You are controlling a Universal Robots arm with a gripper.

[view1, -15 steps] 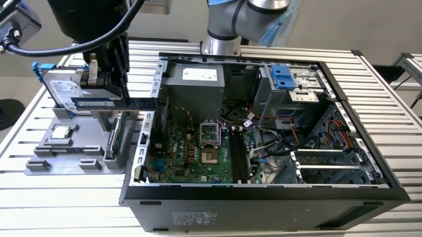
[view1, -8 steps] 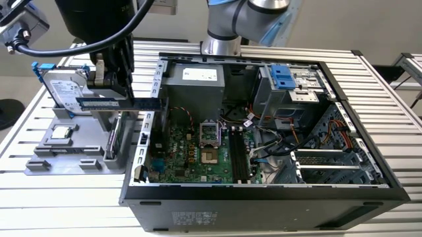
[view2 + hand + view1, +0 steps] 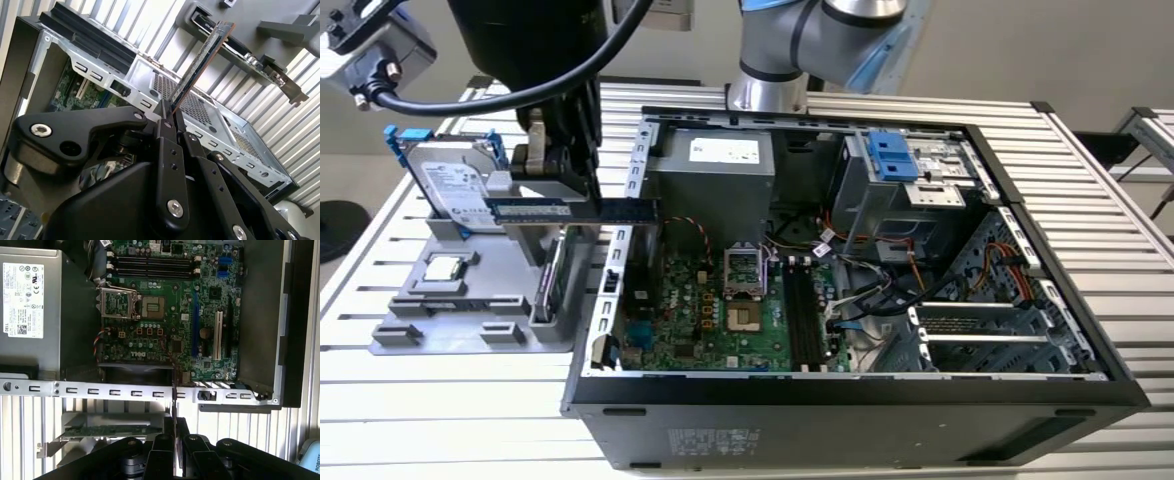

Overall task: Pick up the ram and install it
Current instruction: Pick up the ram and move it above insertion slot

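Note:
My gripper (image 3: pixel 560 200) is shut on the ram (image 3: pixel 624 210), a long dark-blue stick held level in the air. The stick hangs over the gap between the grey parts fixture (image 3: pixel 400 335) and the wall of the open computer case (image 3: pixel 620 250) on the exterior view's left. In the second wrist view the ram (image 3: pixel 200 65) runs edge-on out from between the black fingers (image 3: pixel 165 130). The first wrist view shows its thin edge (image 3: pixel 173 400) just outside the case wall. The motherboard's long black memory slots (image 3: pixel 801 315) (image 3: pixel 150 265) lie inside the case, apart from the stick.
The fixture holds a hard drive (image 3: pixel 454 185), a small silver CPU chip (image 3: pixel 447 267) and an upright card (image 3: pixel 547 285) (image 3: pixel 110 431). Inside the case are the power supply (image 3: pixel 714 165), the CPU socket (image 3: pixel 744 270), loose cables (image 3: pixel 881 290) and a drive cage (image 3: pixel 907 165).

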